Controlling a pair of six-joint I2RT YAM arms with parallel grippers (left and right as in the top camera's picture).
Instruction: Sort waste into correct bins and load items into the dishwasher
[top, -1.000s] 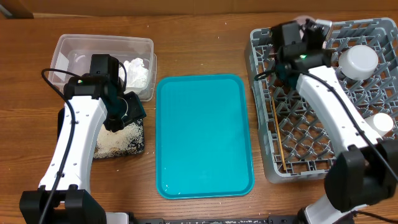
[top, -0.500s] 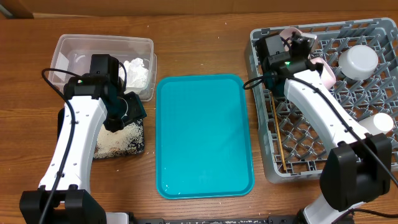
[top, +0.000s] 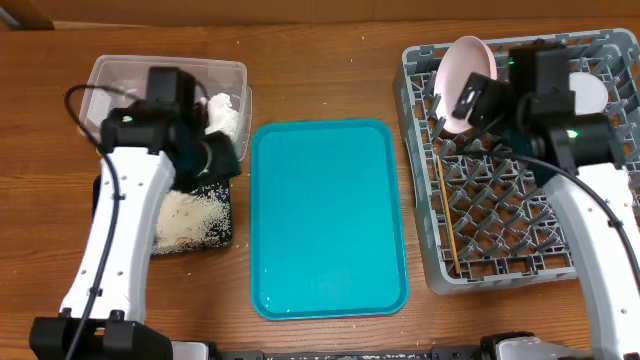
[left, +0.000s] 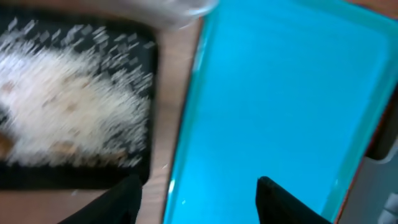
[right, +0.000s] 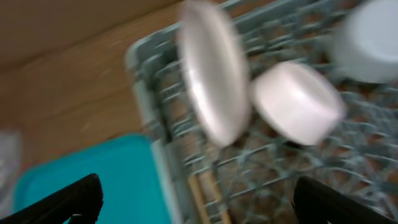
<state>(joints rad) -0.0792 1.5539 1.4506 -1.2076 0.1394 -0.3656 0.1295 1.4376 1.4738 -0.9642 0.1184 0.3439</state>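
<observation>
Plate (top: 465, 68) stands on edge among the pegs in the upper left corner of the dish rack (top: 500, 240), close to the rack's left wall. In the right wrist view a small white bowl (right: 298, 102) lies just right of the plate, though blur hides whether they touch. A white cup (right: 372, 37) sits at the upper right of that view. Chopsticks (top: 447, 215) lie along the rack's left side. The right gripper (right: 196, 182) hangs over this corner with its fingers spread wide and nothing between them.

The rack's right side runs off the frame. The teal tray (top: 328, 215) fills the middle, with narrow strips of bare tabletop (top: 330, 70) on either side of it.

At left, rice grains (top: 190, 218) cover much of the black tray (left: 74, 177). Above it in the frame, the clear tub (top: 120, 75) holds crumpled tissue (top: 222, 115) at its right end. The left gripper (left: 198, 182) hovers over the seam between the black tray and the teal tray, its fingers apart and empty.
</observation>
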